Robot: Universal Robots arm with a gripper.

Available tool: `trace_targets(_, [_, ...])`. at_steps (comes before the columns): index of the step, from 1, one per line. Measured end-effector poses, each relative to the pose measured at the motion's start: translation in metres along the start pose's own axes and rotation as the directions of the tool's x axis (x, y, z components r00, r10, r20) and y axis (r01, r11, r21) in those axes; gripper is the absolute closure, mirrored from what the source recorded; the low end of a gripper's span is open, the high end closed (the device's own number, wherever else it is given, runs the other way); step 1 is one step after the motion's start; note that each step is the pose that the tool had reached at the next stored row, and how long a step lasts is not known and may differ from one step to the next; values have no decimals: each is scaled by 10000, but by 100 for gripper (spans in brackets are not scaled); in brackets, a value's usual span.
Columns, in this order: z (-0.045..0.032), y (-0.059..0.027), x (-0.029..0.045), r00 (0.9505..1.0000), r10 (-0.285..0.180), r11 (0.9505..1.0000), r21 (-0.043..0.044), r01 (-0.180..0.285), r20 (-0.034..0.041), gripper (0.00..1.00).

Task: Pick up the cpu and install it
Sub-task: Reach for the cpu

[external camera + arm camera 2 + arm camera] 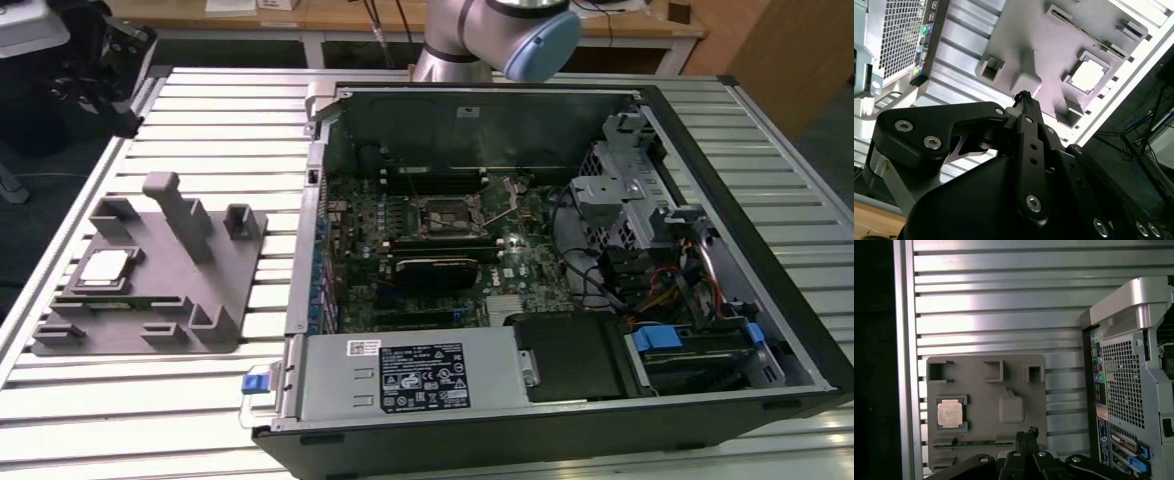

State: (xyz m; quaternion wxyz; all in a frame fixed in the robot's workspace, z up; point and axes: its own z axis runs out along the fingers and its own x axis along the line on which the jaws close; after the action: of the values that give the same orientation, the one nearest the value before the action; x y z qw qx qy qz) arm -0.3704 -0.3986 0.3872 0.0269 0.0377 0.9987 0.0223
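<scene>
The cpu (107, 268) is a small silver square lying flat in a recess of the grey fixture plate (200, 290), at the exterior view's left. Both wrist views show the cpu (1088, 76) (951, 414) from well above. My gripper (1023, 96) (1027, 434) hangs high over the plate, off to one side of the cpu and apart from it. Its thin black fingers are pressed together with nothing between them. The motherboard's square socket (445, 212) sits inside the open computer case (747, 330).
Upright pegs (171, 205) rise from the fixture plate. The slatted metal table (227, 130) carries both plate and case. The case's rear panel (1124, 385) stands close beside the plate. The arm's joint (534, 35) is behind the case.
</scene>
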Motion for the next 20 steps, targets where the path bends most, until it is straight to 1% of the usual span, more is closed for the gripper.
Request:
trace_targets(5, [16, -11, 126, 10000, -1, 10000, 0, 1, 3, 89])
trace_targets(9, [46, -18, 203, 10000, -1, 10000, 0, 1, 2, 89])
trace_targets(20, [214, -40, 398, 10000, 0, 10000, 1, 0, 2, 89])
